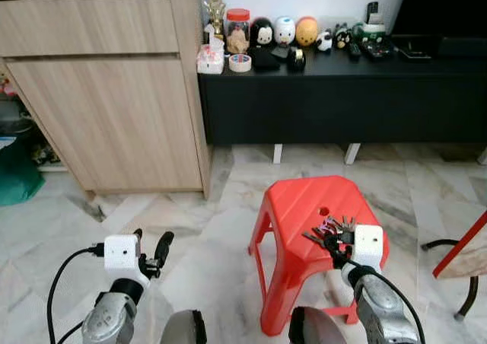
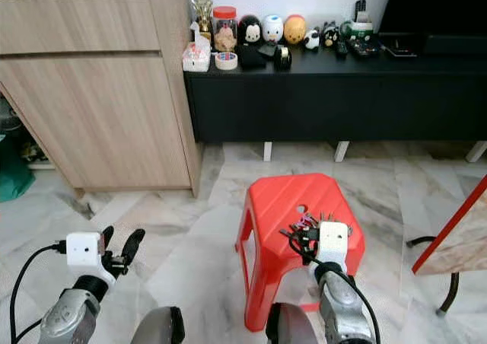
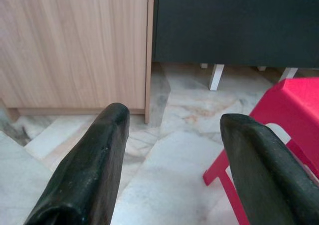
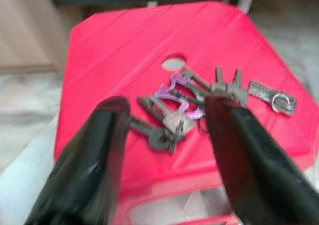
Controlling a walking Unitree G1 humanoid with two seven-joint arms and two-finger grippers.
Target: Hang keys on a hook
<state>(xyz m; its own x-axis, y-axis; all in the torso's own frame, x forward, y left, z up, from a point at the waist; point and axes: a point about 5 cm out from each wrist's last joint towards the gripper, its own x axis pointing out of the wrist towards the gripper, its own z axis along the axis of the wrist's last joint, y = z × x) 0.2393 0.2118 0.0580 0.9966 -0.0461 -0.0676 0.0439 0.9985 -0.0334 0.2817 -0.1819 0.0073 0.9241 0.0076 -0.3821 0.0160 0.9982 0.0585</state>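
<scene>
On the red plastic stool [image 1: 304, 207] lies a bunch of keys [image 4: 199, 105] with a purple carabiner, spread near the small hole in the seat. The right gripper [image 4: 167, 130] sits just above the bunch, its two black fingers [image 4: 99, 155] parted on either side of the keys; the wrist picture is blurred, so whether a fingertip touches metal is hard to say. The left gripper [image 1: 150, 246] hangs at about seat height over the marble floor [image 1: 205, 230], well apart from the stool, its fingers [image 3: 94, 165] spread with nothing between them. Behind stand a light wooden cabinet [image 1: 106, 93] and a black sideboard [image 1: 342, 93] topped with figurines [image 1: 284, 30].
</scene>
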